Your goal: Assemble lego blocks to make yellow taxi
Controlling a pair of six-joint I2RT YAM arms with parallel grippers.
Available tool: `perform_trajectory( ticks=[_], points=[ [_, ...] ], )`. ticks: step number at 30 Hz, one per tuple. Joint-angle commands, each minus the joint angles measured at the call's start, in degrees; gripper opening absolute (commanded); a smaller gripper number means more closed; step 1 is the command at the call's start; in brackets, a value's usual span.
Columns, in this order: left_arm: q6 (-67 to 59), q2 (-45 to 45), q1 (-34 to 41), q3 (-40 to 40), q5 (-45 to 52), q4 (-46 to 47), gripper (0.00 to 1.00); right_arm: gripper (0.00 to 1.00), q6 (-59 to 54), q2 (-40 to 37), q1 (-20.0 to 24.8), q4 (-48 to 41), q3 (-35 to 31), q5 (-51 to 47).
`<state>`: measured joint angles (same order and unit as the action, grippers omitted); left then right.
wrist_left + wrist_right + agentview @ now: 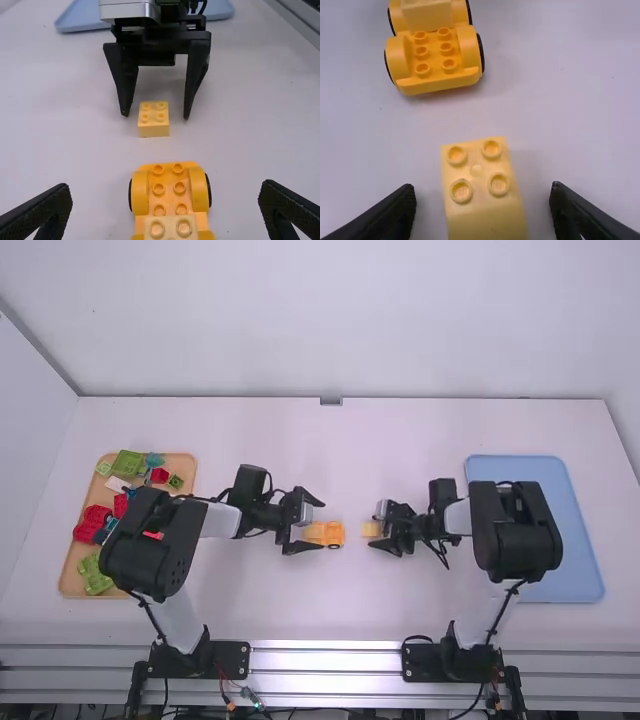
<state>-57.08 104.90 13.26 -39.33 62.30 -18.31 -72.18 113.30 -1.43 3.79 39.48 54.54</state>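
From where I stood, the likeliest slip was a crooked pinch: the right tool was spread wide, its two fingers at either side of the loose yellow block low in the middle of the right wrist view, touching neither flank. The block sat slightly askew to them, so one finger might have met it first and twisted it. Then its underside would have come down off the studs of the yellow car base. That base could have been trouble too, for it stood on dark-rimmed wheels, and the left tool was also wide apart, with no grip on it; a push from above or the side might have rolled it away. The base lay near the middle of the high view, the loose block just to its right, both on the white bench. The block was pale yellow, boxy and upright, with four round studs on top. The base was a deeper, orange-leaning yellow, with rounded fenders, six bare studs between one pair, and a paler block mounted farther along it.
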Motion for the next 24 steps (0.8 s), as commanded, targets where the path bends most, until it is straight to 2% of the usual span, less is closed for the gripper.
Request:
perform_trajectory(
  ticks=[1, 2, 4, 5, 6, 7, 9, 10, 14, 19, 24],
  points=[
    [-0.8, 0.5, 0.6, 0.0, 1.3, 0.5, 0.99, 0.63, -3.4, 1.7, 0.2, -2.1, 1.9, 2.1],
    [-0.8, 0.5, 0.6, 0.1, 1.2, 0.6, 0.99, 0.59, -4.2, 2.0, 0.3, -2.9, 2.2, 2.3],
    [-0.9, 0.5, 0.6, 0.1, 1.2, 1.1, 0.99, 0.42, -4.1, 2.6, 0.2, -3.5, 2.8, 2.2],
    [-0.9, 0.5, 0.6, 0.1, 1.2, 1.4, 0.99, 0.40, -4.1, 2.8, 0.2, -3.8, 3.0, 2.2],
    [-0.9, 0.5, 0.7, 0.1, 0.9, 1.9, 0.99, 0.28, -4.2, 3.0, 0.2, -4.7, 3.6, 2.3],
    [-0.9, 0.5, 0.6, 0.1, -0.1, 2.3, 0.99, 0.24, -4.2, 3.0, 0.3, -5.7, 3.9, 2.3],
    [-0.9, 0.5, 0.5, 0.2, -1.3, 2.6, 0.99, 0.23, -4.1, 3.0, 0.2, -6.3, 4.4, 2.3],
    [-0.9, 0.6, 0.7, 0.4, -3.1, 2.6, 0.99, 0.19, -4.2, 3.0, 0.1, -7.2, 5.0, 2.5],
    [-1.5, 2.2, 0.7, 0.3, -4.3, 2.3, 0.99, 0.17, -4.1, 2.2, -0.6, -11.1, 7.1, 2.5],
    [-1.1, 6.6, 0.9, 0.3, -4.3, -2.5, 0.99, 0.13, -8.3, -3.2, -3.2, -23.8, 11.0, 2.4],
    [-2.5, 8.3, 1.3, 0.3, 0.1, -4.5, 0.99, 0.13, -9.9, -9.2, -6.1, -28.0, 11.4, 0.2]
  ],
)
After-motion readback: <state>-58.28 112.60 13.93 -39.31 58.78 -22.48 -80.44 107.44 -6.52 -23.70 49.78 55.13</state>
